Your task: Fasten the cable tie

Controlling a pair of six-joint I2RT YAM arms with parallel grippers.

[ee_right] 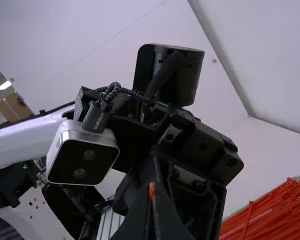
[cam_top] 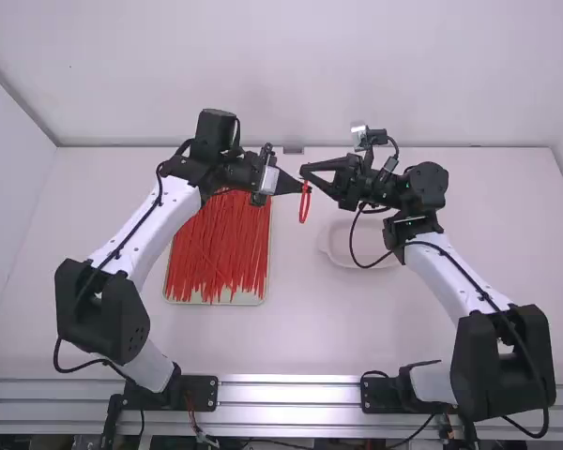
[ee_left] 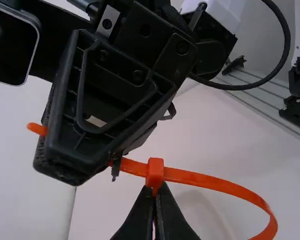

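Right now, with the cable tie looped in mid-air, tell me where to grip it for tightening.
Grip the cable tie by its flat tail just past the head, coming in opposite the loop: it runs straight there, and the left claw pins the head.

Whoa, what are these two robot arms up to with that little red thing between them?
They are working on one orange-red cable tie, held in the air between them above the white table. The left gripper pinches it at its square head, and the right gripper grips the strap right beside the head. The rest of the strap curves away in a loop. A pile of spare red ties lies beneath the left arm.
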